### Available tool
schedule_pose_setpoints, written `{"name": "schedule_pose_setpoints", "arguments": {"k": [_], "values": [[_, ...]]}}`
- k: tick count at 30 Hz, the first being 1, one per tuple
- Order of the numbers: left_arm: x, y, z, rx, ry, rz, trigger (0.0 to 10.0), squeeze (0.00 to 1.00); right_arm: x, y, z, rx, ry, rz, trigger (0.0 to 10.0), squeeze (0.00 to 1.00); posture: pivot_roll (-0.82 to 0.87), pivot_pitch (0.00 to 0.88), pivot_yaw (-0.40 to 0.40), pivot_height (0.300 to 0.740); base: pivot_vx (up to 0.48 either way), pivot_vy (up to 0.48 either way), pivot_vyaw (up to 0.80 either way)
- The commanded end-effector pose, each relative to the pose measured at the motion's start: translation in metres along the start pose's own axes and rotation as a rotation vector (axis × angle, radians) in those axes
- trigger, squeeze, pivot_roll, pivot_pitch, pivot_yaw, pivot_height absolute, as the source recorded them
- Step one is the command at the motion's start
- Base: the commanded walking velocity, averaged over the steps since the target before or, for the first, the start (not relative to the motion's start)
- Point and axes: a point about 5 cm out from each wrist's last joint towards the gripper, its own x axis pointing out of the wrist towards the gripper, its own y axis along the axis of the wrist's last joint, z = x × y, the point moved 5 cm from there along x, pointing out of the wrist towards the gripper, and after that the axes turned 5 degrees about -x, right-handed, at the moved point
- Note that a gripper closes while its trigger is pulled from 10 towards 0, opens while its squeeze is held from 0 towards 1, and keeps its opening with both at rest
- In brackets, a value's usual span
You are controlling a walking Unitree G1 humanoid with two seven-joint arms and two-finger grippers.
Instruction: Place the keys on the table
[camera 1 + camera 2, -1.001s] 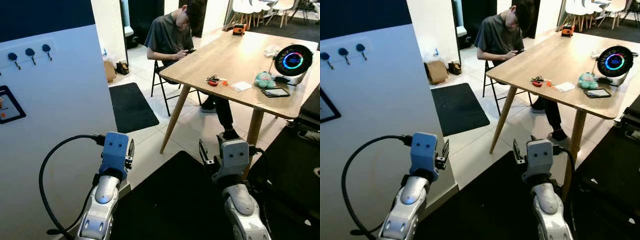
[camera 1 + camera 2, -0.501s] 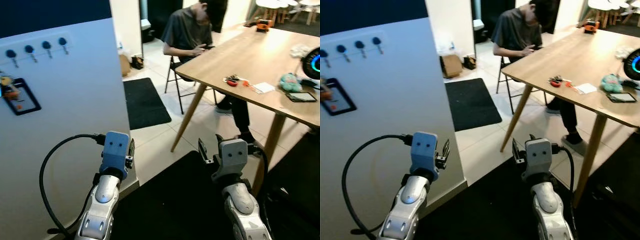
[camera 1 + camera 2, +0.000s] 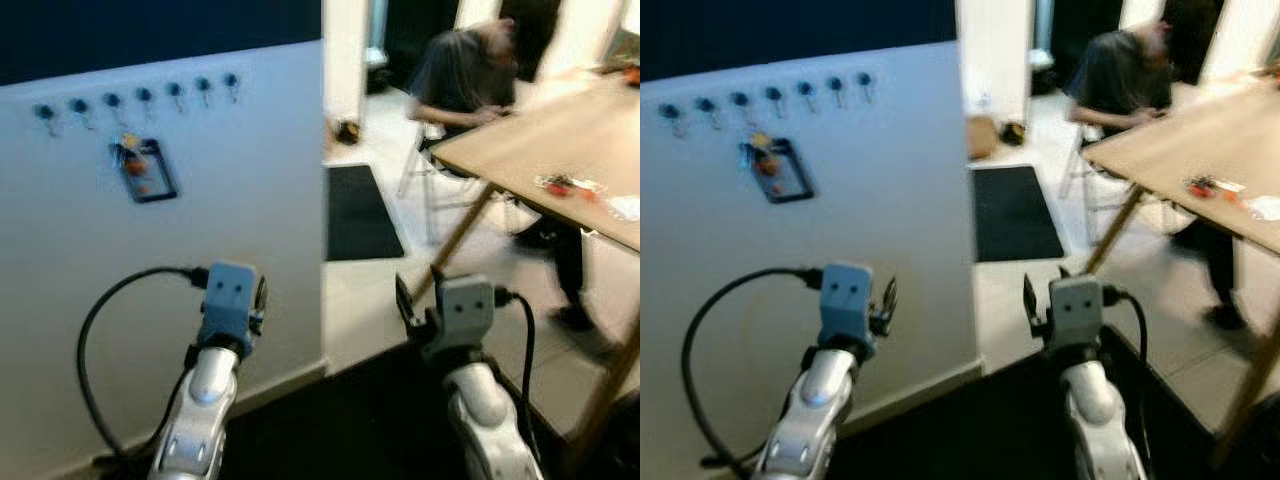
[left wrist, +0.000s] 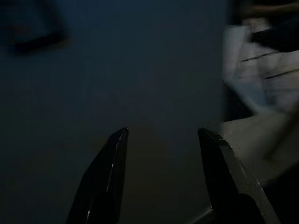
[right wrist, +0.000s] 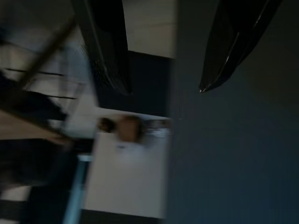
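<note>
Keys (image 3: 137,165) hung on the wall hooks (image 3: 140,97), upper left of frame. I held my left gripper (image 4: 161,135) and right gripper (image 5: 163,86) low, both spread and empty, ready to reach.

white wall (image 3: 250,200), black mat (image 3: 360,212), light wooden table (image 3: 560,150)

- A white wall panel (image 3: 200,210) stands on the robot's left, with a dark band above it.
- A row of dark hooks (image 3: 140,98) runs along the upper part of the panel.
- A person (image 3: 470,85) sits on a chair, bent forward; the picture there is blurred.
- A black mat (image 3: 360,212) lies on the pale tiled floor (image 3: 370,300) beyond the panel's edge.
- A cardboard box (image 3: 982,136) sits on the floor by the far wall.
</note>
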Motion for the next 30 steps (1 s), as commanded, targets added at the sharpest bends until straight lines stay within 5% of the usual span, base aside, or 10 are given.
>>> {"name": "schedule_pose_setpoints", "arguments": {"k": [1, 30], "values": [[-0.0021, -0.0066, -0.0004, 0.009, -0.001, -0.025, 10.0, 0.0, -0.0034, -0.0062, -0.0009, 0.0, 0.002, -0.023, 10.0, 0.0, 0.0, 0.165, 0.047, 0.74, 0.0, 0.0, 0.8], [-0.0012, -0.0067, -0.0008, 0.011, -0.002, -0.027, 10.0, 0.0, -0.0022, -0.006, -0.0006, 0.0, -0.008, -0.022, 10.0, 0.0, 0.0, 0.167, 0.051, 0.74, 0.0, 0.0, 0.8]]}}
